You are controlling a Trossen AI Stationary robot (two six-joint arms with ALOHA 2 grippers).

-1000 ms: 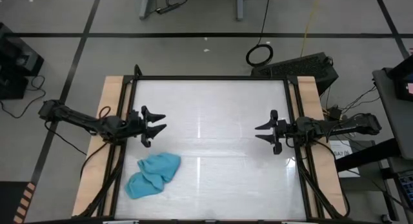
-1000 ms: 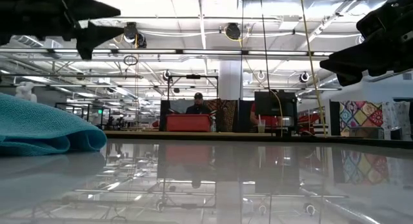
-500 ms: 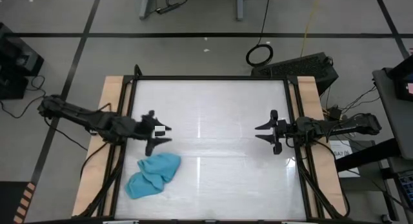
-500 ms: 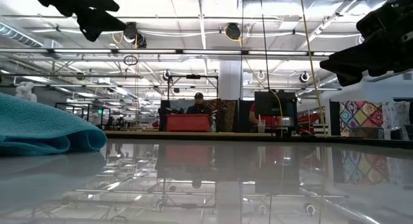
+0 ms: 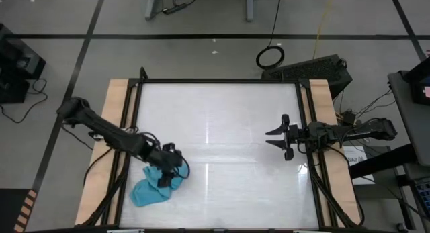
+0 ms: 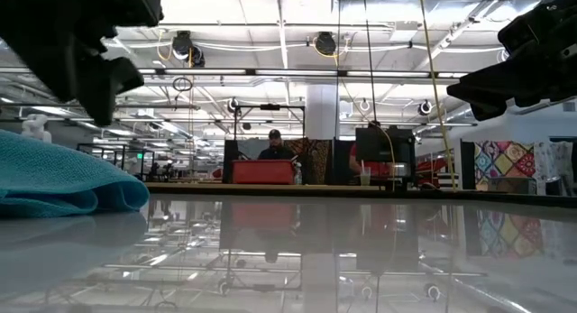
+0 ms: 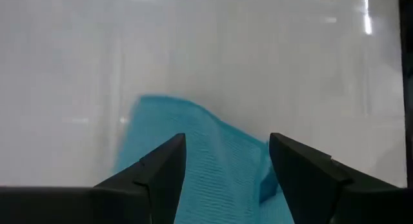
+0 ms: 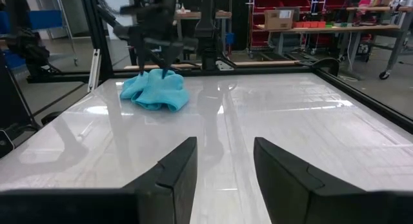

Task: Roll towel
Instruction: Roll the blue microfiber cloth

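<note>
Towel (image 5: 153, 184): one turquoise cloth, plain and rumpled into folds, lying near the table's (image 5: 222, 112) front-left corner. Two grippers: left gripper (image 5: 169, 171) directly over the towel's upper edge with fingers spread apart, right gripper (image 5: 277, 136) hovering near the right edge, fingers apart and holding nothing. Only the left wrist view shows towel weave between the fingers (image 7: 158, 175); the low view shows one person (image 6: 274, 145) seated beyond the table.

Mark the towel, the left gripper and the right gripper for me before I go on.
towel (image 5: 142, 191): high view, on its bare lower-left fold.
left gripper (image 7: 226, 175): left wrist view, midway between its open fingertips, above the cloth.
right gripper (image 5: 271, 138): high view, midway between its open fingertips, at the table's right side.
</note>
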